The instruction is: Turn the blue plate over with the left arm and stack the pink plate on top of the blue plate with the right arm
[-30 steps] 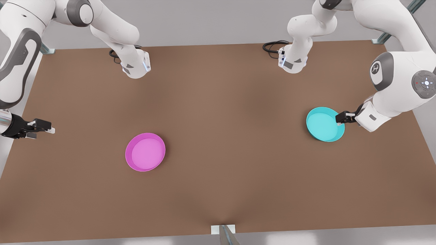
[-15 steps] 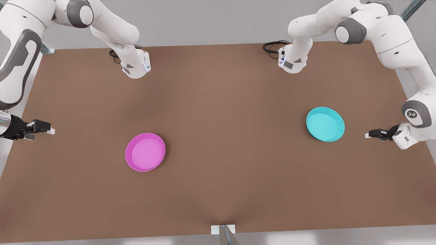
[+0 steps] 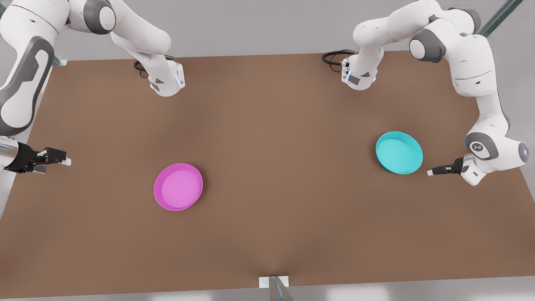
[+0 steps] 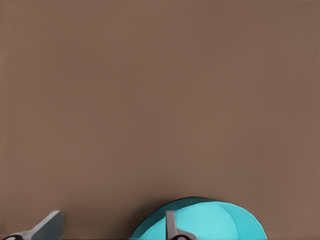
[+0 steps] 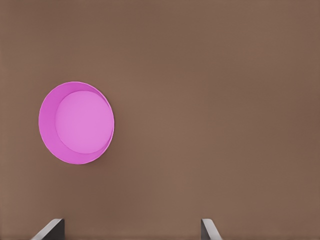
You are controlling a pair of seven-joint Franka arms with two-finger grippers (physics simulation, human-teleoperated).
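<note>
The blue plate (image 3: 399,152) lies rim up on the brown table at the front view's right; its edge also appears in the left wrist view (image 4: 210,220). My left gripper (image 3: 434,171) hovers open just off the plate's near-right rim, touching nothing, with one fingertip (image 4: 172,227) in front of the plate. The pink plate (image 3: 178,186) lies rim up toward the front view's left and is seen from the right wrist too (image 5: 76,123). My right gripper (image 3: 62,160) waits open at the table's left edge, well away from the pink plate.
Both arm bases (image 3: 167,81) (image 3: 359,75) and black cables (image 3: 334,56) sit along the far edge of the table (image 3: 271,125). A small white bracket (image 3: 273,282) stands at the near edge. Wide bare tabletop separates the two plates.
The left gripper left the blue plate's right rim, swung out to the right, then came back toward the plate's near-right side. The plate stayed put. The right gripper barely shifted.
</note>
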